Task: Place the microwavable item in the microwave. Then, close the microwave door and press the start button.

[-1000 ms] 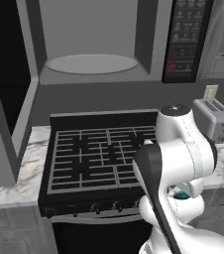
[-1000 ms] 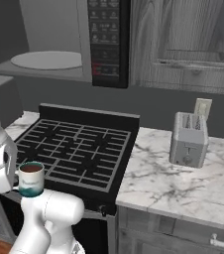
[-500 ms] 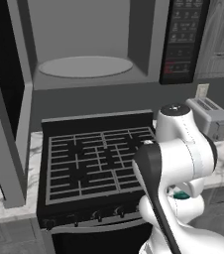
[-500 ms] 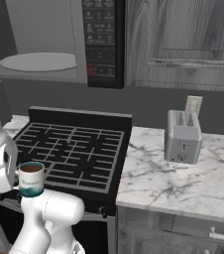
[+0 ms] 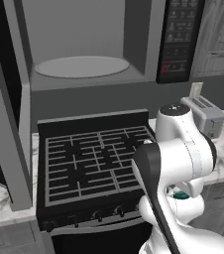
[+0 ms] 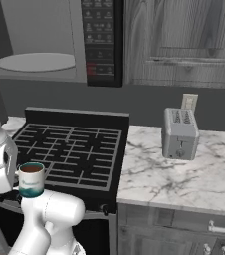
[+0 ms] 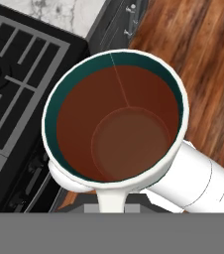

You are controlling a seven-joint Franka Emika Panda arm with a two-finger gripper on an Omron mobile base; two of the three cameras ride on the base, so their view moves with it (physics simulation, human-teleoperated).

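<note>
Gripper closed on the upright mug, held low before the stove. The open microwave cavity lies above and beyond the stove.

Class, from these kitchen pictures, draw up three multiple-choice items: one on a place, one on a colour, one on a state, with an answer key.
1. Where does the toaster stand?
A) on the marble counter, right of the stove
B) inside the microwave
C) on the stove grates

2. What colour is the mug's inner wall?
A) yellow
B) dark green
C) red

3. How is the microwave?
A) door shut
C) door off
B) open, turntable bare

Key: 1 A, it sits on marble beside the grates. 2 B, the hand view shows a green wall above brown liquid. 3 B, the cavity and bare plate are exposed.
</note>
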